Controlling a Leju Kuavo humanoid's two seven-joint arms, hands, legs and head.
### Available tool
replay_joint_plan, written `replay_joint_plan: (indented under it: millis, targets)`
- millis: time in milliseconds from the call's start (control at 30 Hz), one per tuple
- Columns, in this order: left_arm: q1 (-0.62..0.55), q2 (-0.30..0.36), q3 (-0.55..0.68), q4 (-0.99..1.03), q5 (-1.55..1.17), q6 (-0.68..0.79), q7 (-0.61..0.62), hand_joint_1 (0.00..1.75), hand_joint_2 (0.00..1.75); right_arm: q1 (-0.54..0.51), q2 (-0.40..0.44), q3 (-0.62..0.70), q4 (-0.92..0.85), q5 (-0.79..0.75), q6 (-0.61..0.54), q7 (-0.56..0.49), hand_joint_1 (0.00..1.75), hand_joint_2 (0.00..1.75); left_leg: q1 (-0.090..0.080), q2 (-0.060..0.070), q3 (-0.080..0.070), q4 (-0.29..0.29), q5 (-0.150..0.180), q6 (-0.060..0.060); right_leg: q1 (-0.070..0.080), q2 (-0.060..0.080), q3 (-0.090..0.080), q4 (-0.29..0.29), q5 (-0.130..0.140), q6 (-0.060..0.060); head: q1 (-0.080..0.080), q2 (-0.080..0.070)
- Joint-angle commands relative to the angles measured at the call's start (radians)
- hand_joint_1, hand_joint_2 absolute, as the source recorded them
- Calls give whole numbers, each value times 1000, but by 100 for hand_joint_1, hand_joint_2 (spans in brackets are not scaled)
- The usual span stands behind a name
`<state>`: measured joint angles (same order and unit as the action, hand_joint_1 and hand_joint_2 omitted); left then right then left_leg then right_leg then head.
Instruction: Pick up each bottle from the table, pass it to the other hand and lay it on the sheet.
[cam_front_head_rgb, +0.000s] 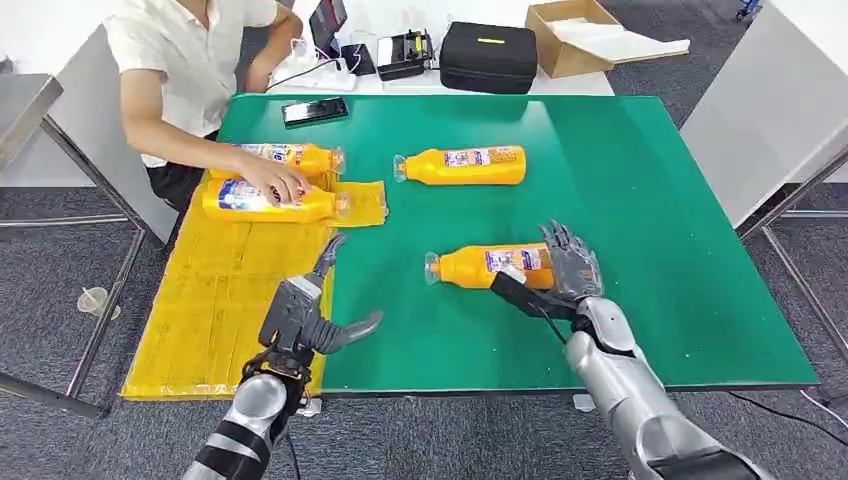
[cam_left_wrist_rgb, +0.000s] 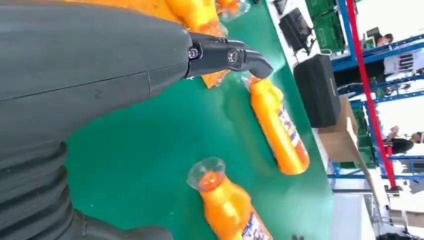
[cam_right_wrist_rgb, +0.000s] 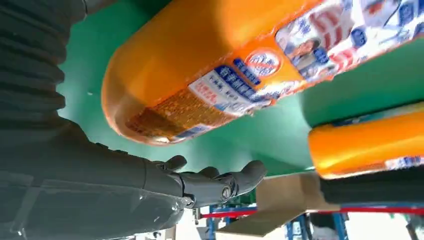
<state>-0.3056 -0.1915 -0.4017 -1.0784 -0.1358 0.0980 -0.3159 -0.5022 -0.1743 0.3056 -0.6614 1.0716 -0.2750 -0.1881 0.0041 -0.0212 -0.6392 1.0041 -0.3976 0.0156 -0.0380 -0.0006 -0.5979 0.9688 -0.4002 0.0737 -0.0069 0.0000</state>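
- The right robot hand (cam_front_head_rgb: 570, 262) stands at the base end of the near bottle (cam_front_head_rgb: 492, 266), which lies on its side on the green bench (cam_front_head_rgb: 650, 200) with its cap toward the sheet. The fingers are spread alongside the base. The right wrist view shows the bottle body clear of the thumb, so I judge no grip is made yet.
- Recommended: bring the fingers round the body near the label before closing, since the round bottle could roll away if pushed.
- The left robot hand (cam_front_head_rgb: 310, 310) hovers spread and empty over the edge where the yellow sheet (cam_front_head_rgb: 215, 310) meets the green; it is well placed to receive the handover.
- A second bottle (cam_front_head_rgb: 462, 165) lies farther back on the bench, not yet collected.
- Two bottles lie at the far end of the sheet; a person's hand (cam_front_head_rgb: 275, 182) rests on the nearer of these (cam_front_head_rgb: 265, 200). Obstruction: that arm occupies the far laying area, so the near part of the sheet is the safer spot.
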Motion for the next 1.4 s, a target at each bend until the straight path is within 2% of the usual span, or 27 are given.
replay_joint_plan:
  millis: [33, 267, 333, 367, 400, 433, 600, 667, 700, 833, 933, 1000, 1033, 1133, 1167, 1267, 1400]
  targets:
    - [-69, 5, -43, 101, 4, 2, -6, 0, 175, -119, 41, 66, 215, -2, 6, -4, 0, 175, 1, 3, 4, 0, -2, -1, 2, 2, 3, -1, -1, -4, 0, 0]
    - [-79, 7, -54, 109, 3, -4, -6, 0, 175, -128, 40, 83, 240, 2, 55, 2, 0, 175, 1, 2, 3, 0, -1, -1, 1, 0, 3, 0, -1, -3, 0, 0]
    - [-79, 11, -62, 109, 2, -9, -6, 0, 175, -139, 34, 93, 258, -3, 110, 5, 0, 175, 3, 4, 6, 1, -3, -1, 4, 1, 7, -1, -2, -6, 0, 0]
    - [-78, 11, -63, 109, 3, -8, -5, 0, 175, -142, 28, 96, 257, -11, 141, 8, 0, 175, 1, 2, 3, 0, -1, 0, 2, 1, 3, -1, -1, -3, 0, 0]
    - [-77, 12, -64, 108, 3, -7, -4, 0, 175, -144, 21, 99, 258, -19, 169, 10, 164, 175, 0, 1, 2, 0, -1, 0, 1, 0, 2, 0, 0, -2, 0, 0]
    - [-76, 13, -65, 108, 4, -8, -4, 0, 175, -149, 17, 105, 264, -26, 196, 12, 175, 175, 1, 3, 4, 1, -2, -1, 2, 1, 3, 0, -1, -4, 0, 0]
    - [-76, 14, -66, 108, 4, -9, -4, 0, 175, -153, 8, 110, 266, -28, 219, 15, 175, 175, 1, 1, 4, 0, -1, -1, 2, 0, 4, -1, -1, -3, 0, 0]
    - [-76, 14, -66, 108, 4, -9, -4, 0, 175, -153, 8, 110, 266, -28, 219, 15, 175, 175, 3, 1, 8, 1, -3, -1, 4, -1, 8, -1, -2, -6, 0, 0]
    - [-77, 14, -68, 109, 5, -10, -4, 0, 175, -154, 7, 116, 269, -29, 229, 16, 175, 175, 1, 0, 5, 0, -1, -1, 2, -1, 5, -1, -1, -3, 0, 0]
    - [-81, 14, -70, 113, 7, -9, -5, 0, 175, -167, -11, 133, 280, -30, 268, 22, 175, 175, 1, 0, 5, 0, -1, 0, 1, -1, 5, -1, -1, -2, 0, 0]
    - [-83, 15, -72, 113, 11, -9, -6, 0, 175, -188, -24, 158, 284, -35, 322, 45, 175, 175, 2, 0, 7, 0, -2, -1, 3, -2, 8, -1, -2, -5, 0, 0]
    - [-84, 14, -71, 114, 13, -8, -7, 0, 175, -192, -22, 138, 280, -68, 345, 25, 175, 175, 2, 1, 8, 1, -2, -1, 3, -1, 8, -1, -2, -6, 0, 0]
    - [-85, 14, -71, 114, 13, -8, -7, 0, 175, -193, -24, 138, 279, -69, 346, 24, 175, 175, 1, 0, 5, 0, -1, 0, 2, -1, 5, -1, -1, -3, 0, 0]
    - [-85, 14, -71, 114, 13, -8, -7, 0, 175, -193, -24, 138, 279, -69, 346, 24, 175, 175, 1, 0, 7, 0, -1, -1, 2, -2, 7, -1, -1, -3, 0, 0]
    - [-85, 14, -71, 114, 13, -8, -7, 0, 175, -193, -24, 138, 279, -69, 346, 24, 175, 175, 3, 1, 10, 1, -3, -1, 4, -2, 11, -2, -2, -7, 0, 0]
    - [-85, 14, -71, 114, 13, -8, -7, 0, 175, -193, -24, 138, 279, -69, 346, 24, 175, 175, 1, 0, 7, 0, -1, 0, 1, -1, 7, -1, -1, -3, 0, 0]
    - [-97, 8, -66, 140, 48, -15, -29, 0, 175, -155, -8, 6, 244, -303, 469, -159, 175, 175, 2, -1, 8, 0, -1, -1, 2, -2, 9, -2, -1, -4, 0, 0]
